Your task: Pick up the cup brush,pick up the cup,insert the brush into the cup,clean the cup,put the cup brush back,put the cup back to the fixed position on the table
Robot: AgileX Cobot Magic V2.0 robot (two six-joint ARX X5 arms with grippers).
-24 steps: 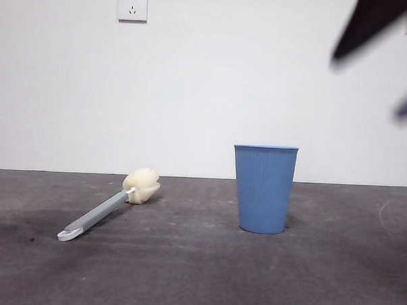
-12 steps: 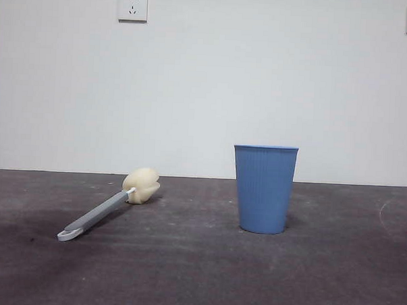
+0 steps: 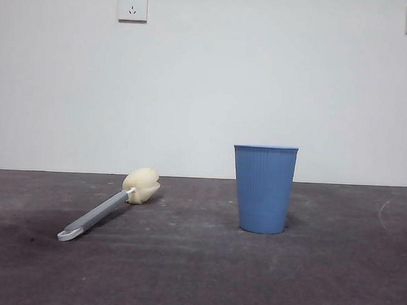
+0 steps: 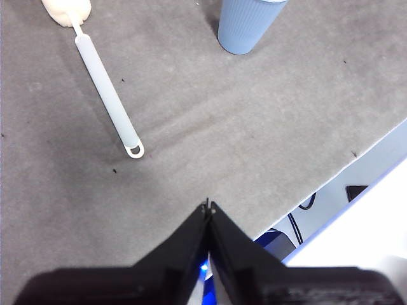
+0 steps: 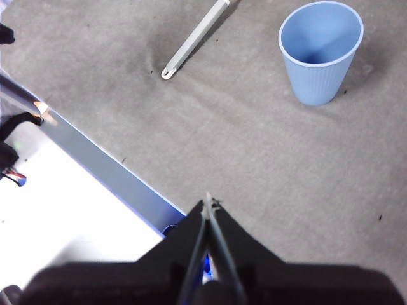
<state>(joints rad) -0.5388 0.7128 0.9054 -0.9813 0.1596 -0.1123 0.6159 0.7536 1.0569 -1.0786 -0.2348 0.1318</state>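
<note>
The cup brush (image 3: 106, 210) lies flat on the table (image 3: 198, 274) at the left, its cream sponge head (image 3: 142, 185) farther back and its white loop end nearer. It also shows in the left wrist view (image 4: 105, 89) and, handle only, in the right wrist view (image 5: 194, 38). The blue ribbed cup (image 3: 264, 188) stands upright and empty right of centre; it also shows in the left wrist view (image 4: 245, 24) and the right wrist view (image 5: 320, 54). My left gripper (image 4: 208, 204) is shut and empty, high above the table's near edge. My right gripper (image 5: 208, 202) is shut and empty, also raised back from both things.
Two wall sockets (image 3: 132, 5) sit on the white wall behind. The table's near edge (image 4: 331, 181) and cables below it show in the left wrist view. A white surface (image 5: 70, 216) lies beyond the table edge in the right wrist view.
A dark arm that showed blurred at the top right of the front view one second ago has gone out of that view. The brush and cup have not moved.
</note>
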